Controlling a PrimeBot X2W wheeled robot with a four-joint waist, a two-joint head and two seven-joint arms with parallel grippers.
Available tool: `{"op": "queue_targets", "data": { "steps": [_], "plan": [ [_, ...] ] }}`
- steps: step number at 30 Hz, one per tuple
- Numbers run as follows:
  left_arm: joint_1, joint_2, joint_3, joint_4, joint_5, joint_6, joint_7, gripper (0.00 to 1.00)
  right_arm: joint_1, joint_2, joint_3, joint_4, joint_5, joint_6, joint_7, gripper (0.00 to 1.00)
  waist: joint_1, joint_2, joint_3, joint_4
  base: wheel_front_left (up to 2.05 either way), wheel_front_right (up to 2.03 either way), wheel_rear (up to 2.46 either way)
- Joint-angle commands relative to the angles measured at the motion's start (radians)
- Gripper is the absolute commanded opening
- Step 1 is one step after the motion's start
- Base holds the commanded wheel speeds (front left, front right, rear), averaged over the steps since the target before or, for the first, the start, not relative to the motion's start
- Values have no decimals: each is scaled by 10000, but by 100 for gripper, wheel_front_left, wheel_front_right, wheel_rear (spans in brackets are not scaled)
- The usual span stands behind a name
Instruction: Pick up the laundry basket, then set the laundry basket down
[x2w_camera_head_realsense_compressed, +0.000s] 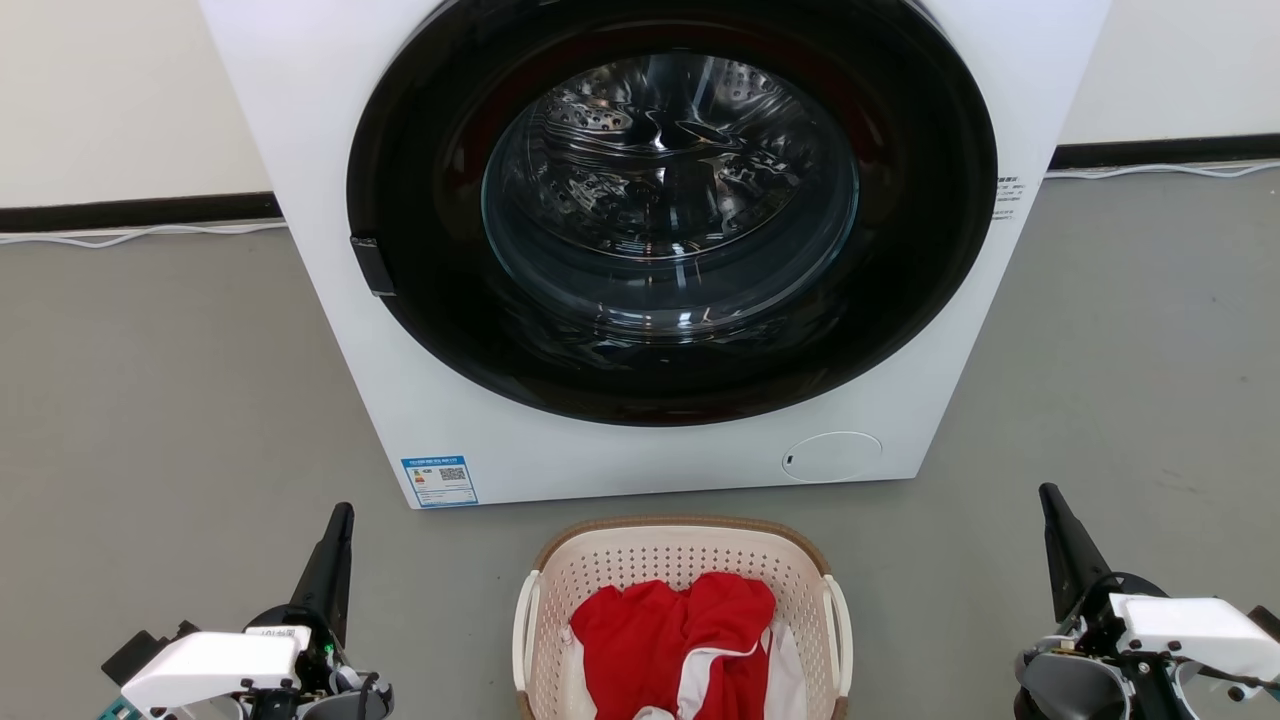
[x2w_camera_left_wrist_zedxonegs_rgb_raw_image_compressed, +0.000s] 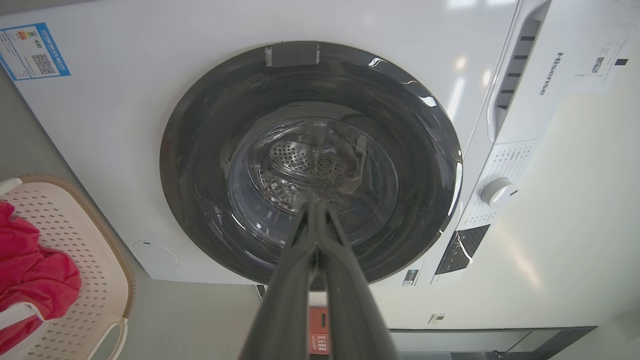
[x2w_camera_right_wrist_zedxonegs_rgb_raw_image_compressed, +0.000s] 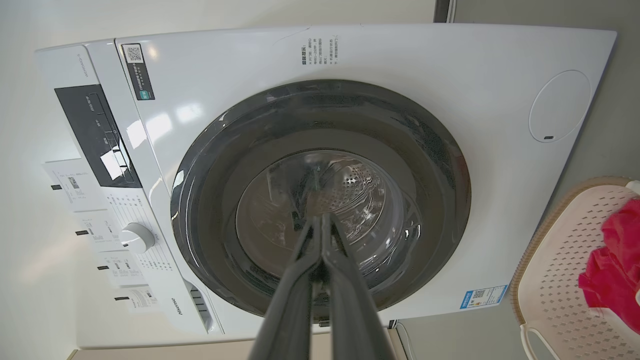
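Observation:
The laundry basket (x2w_camera_head_realsense_compressed: 640, 560) is cream perforated plastic with a brown rim and white loop handles. It stands on the grey floor at the bottom centre of the head view, holding red and white clothes (x2w_camera_head_realsense_compressed: 670, 640). Its edge also shows in the left wrist view (x2w_camera_left_wrist_zedxonegs_rgb_raw_image_compressed: 90, 270) and the right wrist view (x2w_camera_right_wrist_zedxonegs_rgb_raw_image_compressed: 565, 280). My left gripper (x2w_camera_head_realsense_compressed: 342, 512) is shut, left of the basket and well apart from it. Equally far off on the right is my right gripper (x2w_camera_head_realsense_compressed: 1048, 493), also shut. Both point at the machine, fingertips together (x2w_camera_left_wrist_zedxonegs_rgb_raw_image_compressed: 316, 205) (x2w_camera_right_wrist_zedxonegs_rgb_raw_image_compressed: 320, 217), holding nothing.
A white front-loading washing machine (x2w_camera_head_realsense_compressed: 420, 380) with a closed dark round door (x2w_camera_head_realsense_compressed: 670, 220) stands just behind the basket. Grey floor spreads to both sides. A wall with a black skirting (x2w_camera_head_realsense_compressed: 140, 212) and a white cable runs behind.

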Motion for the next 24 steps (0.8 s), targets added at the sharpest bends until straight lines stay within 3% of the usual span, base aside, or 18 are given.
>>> {"op": "queue_targets", "data": {
  "steps": [1, 19, 20, 24],
  "plan": [
    [-403, 104, 296, -290, -48, -69, 60, 0, -243, -27, 182, -303, 68, 73, 74, 0, 0, 0, 0, 0, 0, 0, 0],
    [-403, 104, 295, -290, -48, -69, 60, 0, -243, -27, 182, -303, 68, 73, 74, 0, 0, 0, 0, 0, 0, 0, 0],
    [0, 0, 0, 4, 0, 0, 0, 100, 0, 0, 0, 4, -2, 0, 0, 100, 0, 0, 0, 0, 0, 0, 0],
    [108, -65, -12, 285, 12, 5, -50, 100, 85, 34, 53, 256, -15, -3, -25, 100, 0, 0, 10, 0, 0, 0, 0]
  ]
}}
